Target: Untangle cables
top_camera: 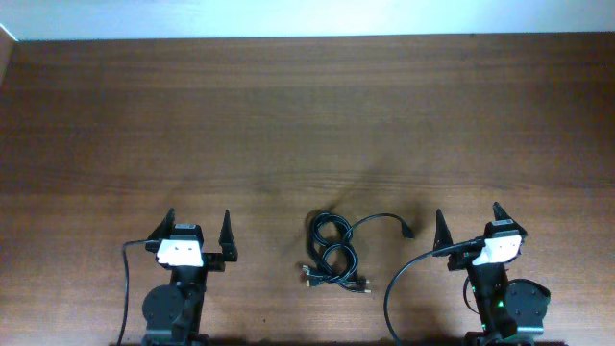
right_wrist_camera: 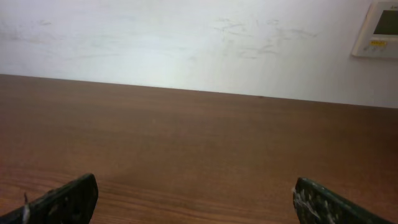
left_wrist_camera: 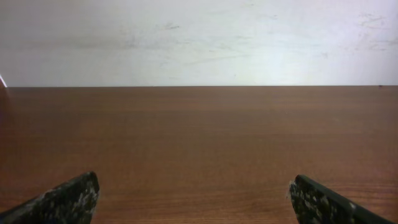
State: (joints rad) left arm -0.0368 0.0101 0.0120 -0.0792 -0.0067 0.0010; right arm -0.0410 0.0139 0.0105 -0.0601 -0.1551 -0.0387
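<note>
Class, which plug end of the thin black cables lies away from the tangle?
The black plug end reaching toward the right gripper; the others cluster beside the coiled cables.

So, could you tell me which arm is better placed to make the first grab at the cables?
Probably the right: the right gripper, open, sits nearest the cables, beside their loose plug end. The left gripper, also open, is farther off.
</note>
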